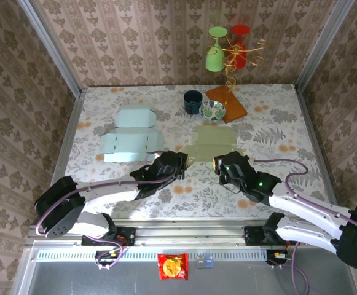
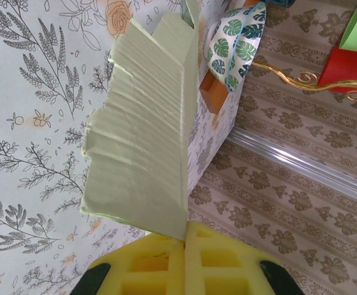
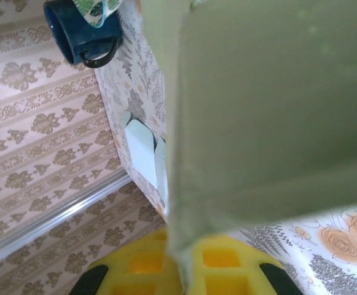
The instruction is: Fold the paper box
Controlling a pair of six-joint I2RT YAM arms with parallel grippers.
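Pinching looks done: the left gripper (image 1: pixel 179 161) and right gripper (image 1: pixel 221 165) are each clamped tight on a near edge of the pale green flat paper box (image 1: pixel 212 144) held up off the table, so next I'd guess the left gripper lets go to grip anew.

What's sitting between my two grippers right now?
The near edge of the green paper box spans the gap; left gripper and right gripper each pinch it. Top view shows it.
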